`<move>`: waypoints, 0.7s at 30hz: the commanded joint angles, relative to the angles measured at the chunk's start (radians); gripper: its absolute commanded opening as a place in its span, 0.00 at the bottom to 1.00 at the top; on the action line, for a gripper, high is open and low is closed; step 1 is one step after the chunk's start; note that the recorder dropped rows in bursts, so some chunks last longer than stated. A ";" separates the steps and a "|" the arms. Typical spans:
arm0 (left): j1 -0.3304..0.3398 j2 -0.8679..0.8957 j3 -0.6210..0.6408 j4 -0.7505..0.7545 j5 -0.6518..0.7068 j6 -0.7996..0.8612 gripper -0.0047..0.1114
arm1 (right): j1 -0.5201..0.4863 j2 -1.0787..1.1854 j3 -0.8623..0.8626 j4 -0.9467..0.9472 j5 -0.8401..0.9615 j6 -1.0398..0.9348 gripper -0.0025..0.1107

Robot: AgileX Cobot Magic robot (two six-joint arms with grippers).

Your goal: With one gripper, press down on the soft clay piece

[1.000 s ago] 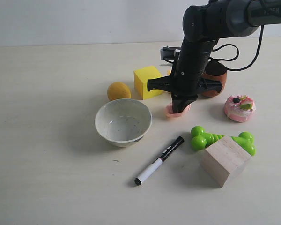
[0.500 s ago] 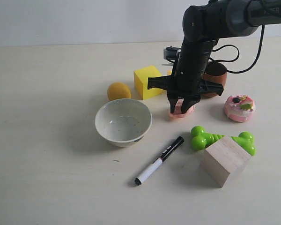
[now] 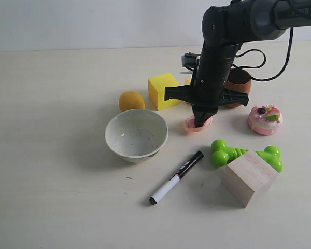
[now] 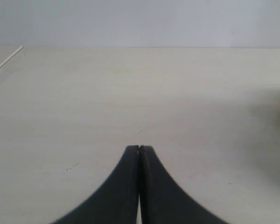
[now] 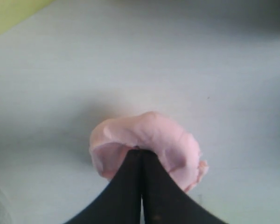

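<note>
The soft clay piece (image 3: 192, 124) (image 5: 163, 135), a small salmon-pink lump, lies on the table between the white bowl and the donut toy. My right gripper (image 3: 200, 123) (image 5: 140, 151) points straight down, shut, with its joined tips sunk into the top of the clay, which bulges up around them. The part of the clay under the tips is hidden. My left gripper (image 4: 139, 148) is shut with nothing in it, over bare table; the exterior view does not show it.
A white bowl (image 3: 136, 135), a yellow ball (image 3: 131, 100) and a yellow cube (image 3: 163, 90) lie left of the clay. A brown cup (image 3: 238, 85) and pink frosted donut toy (image 3: 265, 119) lie right. A marker (image 3: 176, 177), green toy (image 3: 230, 153) and wooden block (image 3: 249, 177) lie nearer.
The right gripper had its fingers parted half a second ago, then shut on the clay at the same height. The clay shifted slightly and stays on the table.
</note>
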State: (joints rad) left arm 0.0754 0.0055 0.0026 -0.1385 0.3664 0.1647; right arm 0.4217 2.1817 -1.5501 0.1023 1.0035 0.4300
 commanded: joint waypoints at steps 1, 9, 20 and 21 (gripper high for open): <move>-0.005 -0.005 -0.003 -0.002 -0.009 -0.006 0.04 | -0.002 -0.004 -0.005 -0.006 -0.001 -0.016 0.07; -0.005 -0.005 -0.003 -0.002 -0.009 -0.006 0.04 | -0.002 -0.004 -0.005 -0.006 -0.001 -0.025 0.45; -0.005 -0.005 -0.003 -0.002 -0.009 -0.006 0.04 | -0.002 -0.004 -0.005 -0.011 -0.008 -0.013 0.35; -0.005 -0.005 -0.003 -0.002 -0.009 -0.006 0.04 | -0.002 -0.004 -0.005 -0.011 -0.008 -0.013 0.35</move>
State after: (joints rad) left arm 0.0754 0.0055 0.0026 -0.1385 0.3664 0.1647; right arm 0.4217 2.1817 -1.5501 0.1023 0.9998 0.4125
